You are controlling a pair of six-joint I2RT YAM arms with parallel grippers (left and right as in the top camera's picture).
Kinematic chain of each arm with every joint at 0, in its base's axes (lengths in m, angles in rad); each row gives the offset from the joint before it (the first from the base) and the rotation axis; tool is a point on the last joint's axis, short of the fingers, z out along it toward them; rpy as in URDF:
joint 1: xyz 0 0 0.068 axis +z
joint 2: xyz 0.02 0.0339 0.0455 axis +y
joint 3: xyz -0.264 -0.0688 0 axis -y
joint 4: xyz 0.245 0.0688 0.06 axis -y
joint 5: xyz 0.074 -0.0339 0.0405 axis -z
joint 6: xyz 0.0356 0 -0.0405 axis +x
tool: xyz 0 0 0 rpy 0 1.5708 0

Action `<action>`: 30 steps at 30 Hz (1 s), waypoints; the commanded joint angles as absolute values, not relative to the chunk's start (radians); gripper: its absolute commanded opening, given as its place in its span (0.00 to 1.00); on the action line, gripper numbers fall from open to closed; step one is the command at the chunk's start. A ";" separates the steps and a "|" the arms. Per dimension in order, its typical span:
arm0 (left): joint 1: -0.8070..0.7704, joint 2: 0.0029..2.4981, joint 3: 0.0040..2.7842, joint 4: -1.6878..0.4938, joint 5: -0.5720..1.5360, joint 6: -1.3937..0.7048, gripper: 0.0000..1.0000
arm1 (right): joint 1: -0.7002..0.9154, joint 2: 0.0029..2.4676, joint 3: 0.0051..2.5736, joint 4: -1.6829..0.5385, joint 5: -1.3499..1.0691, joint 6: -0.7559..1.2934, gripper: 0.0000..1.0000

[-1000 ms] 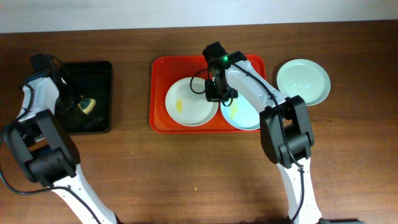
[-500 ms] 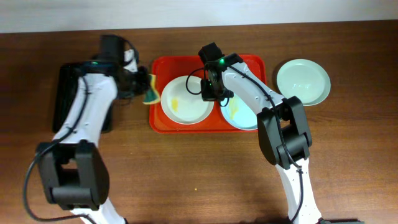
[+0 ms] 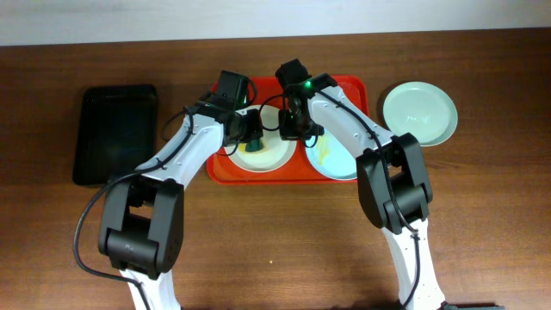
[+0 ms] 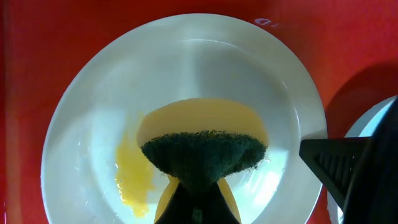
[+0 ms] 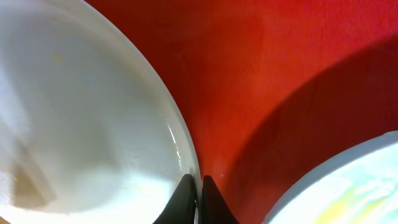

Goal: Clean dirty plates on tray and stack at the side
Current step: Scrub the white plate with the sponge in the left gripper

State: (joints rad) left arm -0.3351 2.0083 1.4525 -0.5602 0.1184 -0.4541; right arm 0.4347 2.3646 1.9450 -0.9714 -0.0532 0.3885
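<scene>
Left pincer (image 4: 198, 208): closed tight on a sponge (image 4: 205, 155), held from above with the dark green scrub face upward.
Sponge: yellow body with a green pad, over the middle of the white plate (image 4: 93, 124); whether it touches the plate cannot be told.
Yellow smear (image 4: 134, 177): on the white plate, just left of the sponge.
Right pincer (image 5: 200, 194): fingers almost together, pinching the right rim of the white plate.
White plate: in the left half of the red tray (image 3: 225, 170).
Smeared mint plate (image 3: 343, 159): in the right half of the tray, just beside the white plate, with a yellowish streak near its left edge.
Second mint plate (image 3: 420, 112): on the worktop (image 3: 258, 241), just right of the tray.
Black tray (image 3: 116, 133): on the worktop, left of the red tray and apart from it.
</scene>
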 commanded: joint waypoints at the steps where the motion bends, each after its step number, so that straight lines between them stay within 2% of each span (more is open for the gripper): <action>1: -0.333 2.006 1.452 -0.533 0.125 -0.463 0.00 | 0.430 2.364 1.928 -0.979 -0.033 0.391 0.04; 18: -0.362 2.073 1.452 -0.461 0.173 -0.463 0.00 | 0.430 2.364 1.928 -0.968 -0.033 0.391 0.04; 24: -0.341 2.105 1.458 -0.677 -0.306 -0.455 0.00 | 0.430 2.364 1.928 -0.973 -0.033 0.390 0.04; 25: -0.326 2.103 1.481 -0.707 -0.332 -0.455 0.00 | 0.430 2.364 1.928 -0.973 -0.033 0.390 0.04; 27: -0.311 2.098 1.578 -0.787 -0.332 -0.455 0.00 | 0.430 2.364 1.928 -0.973 -0.033 0.390 0.04; 30: -0.311 2.097 1.657 -0.766 -0.074 -0.440 0.00 | 0.430 2.364 1.928 -0.972 -0.033 0.390 0.04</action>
